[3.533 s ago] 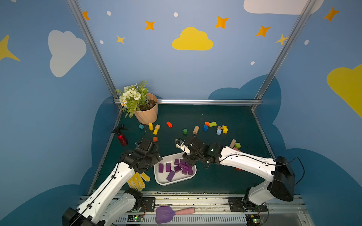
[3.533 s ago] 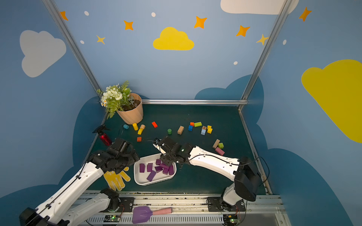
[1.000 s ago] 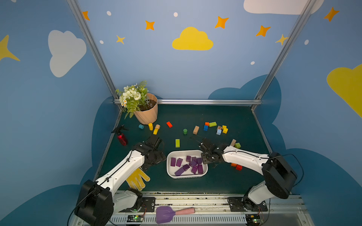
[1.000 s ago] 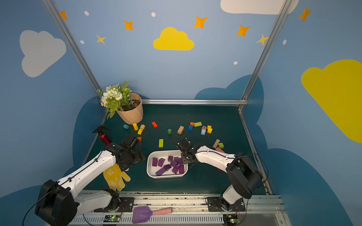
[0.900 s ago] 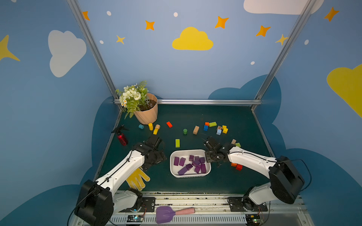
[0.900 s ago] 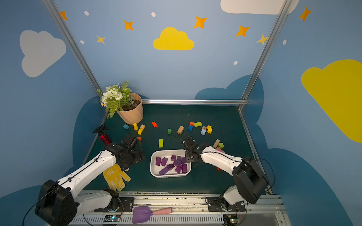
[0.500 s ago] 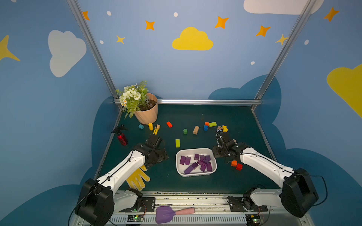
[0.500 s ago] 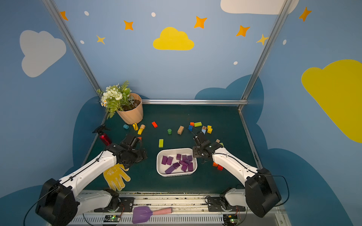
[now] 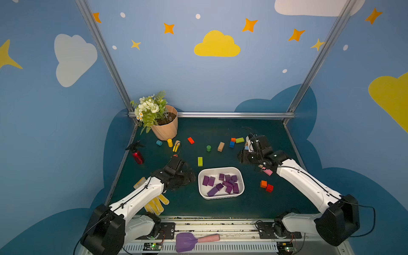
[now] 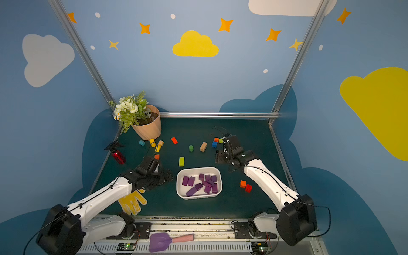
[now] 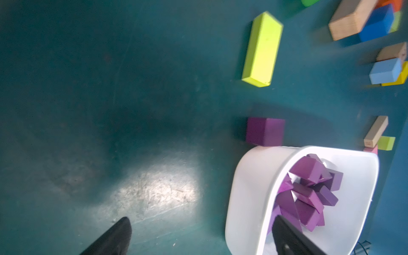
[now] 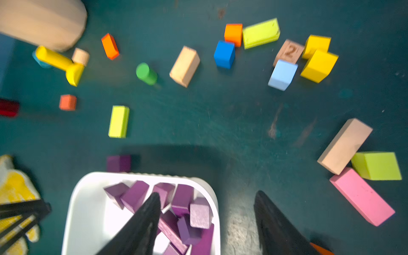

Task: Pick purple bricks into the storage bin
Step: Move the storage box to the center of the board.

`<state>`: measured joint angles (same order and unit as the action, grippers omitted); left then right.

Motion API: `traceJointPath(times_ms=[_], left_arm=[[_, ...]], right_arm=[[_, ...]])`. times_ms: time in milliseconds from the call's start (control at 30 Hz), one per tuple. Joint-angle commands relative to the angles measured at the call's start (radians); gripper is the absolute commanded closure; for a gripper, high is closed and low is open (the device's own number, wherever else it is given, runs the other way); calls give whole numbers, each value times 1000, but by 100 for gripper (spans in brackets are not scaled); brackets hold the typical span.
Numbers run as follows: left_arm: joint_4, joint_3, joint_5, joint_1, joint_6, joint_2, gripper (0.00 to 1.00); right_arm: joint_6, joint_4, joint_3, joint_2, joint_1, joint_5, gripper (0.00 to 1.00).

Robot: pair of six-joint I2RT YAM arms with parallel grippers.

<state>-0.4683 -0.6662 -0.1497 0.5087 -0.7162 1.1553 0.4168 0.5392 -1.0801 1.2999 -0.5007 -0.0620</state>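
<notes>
The white storage bin point(image 9: 220, 169) point(image 10: 198, 169) lies near the table's front middle with several purple bricks point(image 9: 227, 184) point(image 10: 205, 183) piled inside. One purple brick point(image 11: 265, 131) point(image 12: 118, 163) rests on the table just outside the bin's far rim, and I cannot find it in either top view. My left gripper point(image 9: 189, 176) point(image 11: 201, 219) is open beside the bin's left end, one finger in front of the bin's wall point(image 11: 247, 187). My right gripper point(image 9: 240, 157) point(image 12: 207, 193) hangs open and empty behind the bin's right end.
A peach flowerpot point(image 9: 165, 130) and a red spray bottle point(image 9: 136, 154) stand back left. A yellow glove point(image 9: 156, 203) lies under my left arm. A lime block point(image 9: 200, 161), a pink block point(image 9: 267, 171), orange and red cubes point(image 9: 266, 185) and other coloured blocks surround the bin.
The bin slid to the right along with my right gripper. That gripper then opened and drew back toward the right rear. My left arm also moved to the right.
</notes>
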Motion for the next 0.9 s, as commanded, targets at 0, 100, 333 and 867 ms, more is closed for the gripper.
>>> traceJointPath(times_ms=[0, 100, 333, 867], left_arm=[[-24, -52, 94, 23, 22, 2, 0], [-68, -85, 122, 37, 29, 1, 0], [-150, -148, 242, 54, 67, -94, 0], [-58, -282, 448, 48, 383, -142, 0]], right_arm=[[8, 14, -66, -6, 33, 12, 23], [-11, 22, -115, -3, 59, 1, 17], [-92, 34, -202, -7, 128, -13, 7], [-286, -172, -70, -186, 236, -74, 6]])
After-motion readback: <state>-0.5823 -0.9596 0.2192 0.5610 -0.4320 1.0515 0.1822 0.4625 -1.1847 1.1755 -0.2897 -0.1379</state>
